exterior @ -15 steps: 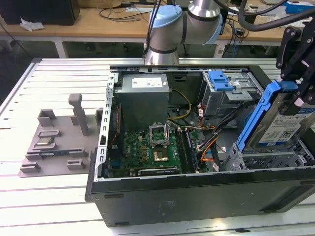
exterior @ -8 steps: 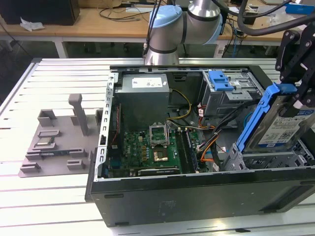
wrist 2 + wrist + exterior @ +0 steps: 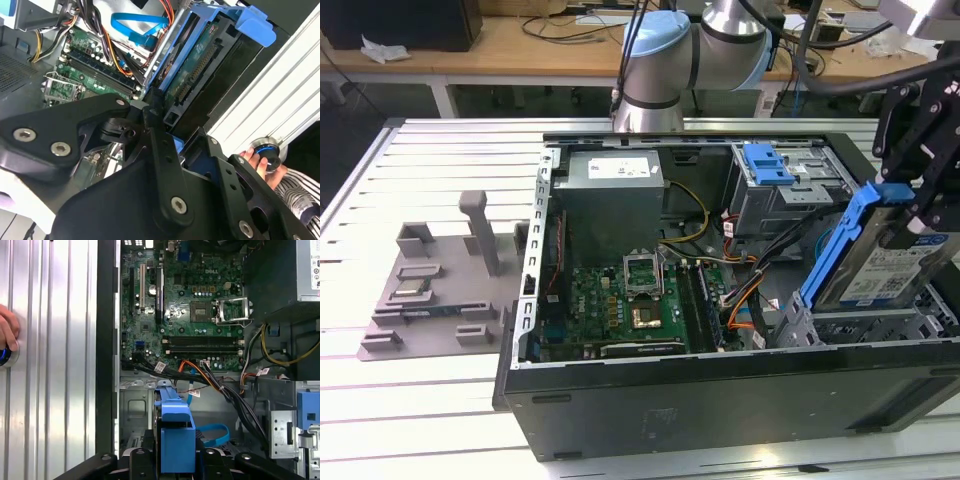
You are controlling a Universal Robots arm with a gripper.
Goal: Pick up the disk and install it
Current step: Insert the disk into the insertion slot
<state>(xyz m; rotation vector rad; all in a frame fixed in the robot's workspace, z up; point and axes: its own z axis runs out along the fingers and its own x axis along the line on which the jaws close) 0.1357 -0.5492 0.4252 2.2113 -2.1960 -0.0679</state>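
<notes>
Installing stage: gripper (image 3: 917, 205) pinching the disk (image 3: 880, 262) by its blue bracket, over the bay (image 3: 810, 327).
Disk hangs tilted, its lower edge at the grey bay by the case (image 3: 720, 405) wall on the exterior view's right, not yet seated; board (image 3: 620, 300) lies beyond. Judgement: pickup done, insertion in hand; seating calls for squaring the bracket to the bay, clear of the cables (image 3: 747, 298).

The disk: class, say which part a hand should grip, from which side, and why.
Grip the disk at its raised upper end, by the blue bracket, coming from above. It leans steeply with its lower end at the drive cage, so the top end is free; being flat and thin, it probably suits a pinch across its faces. The hand holds it there.
</notes>
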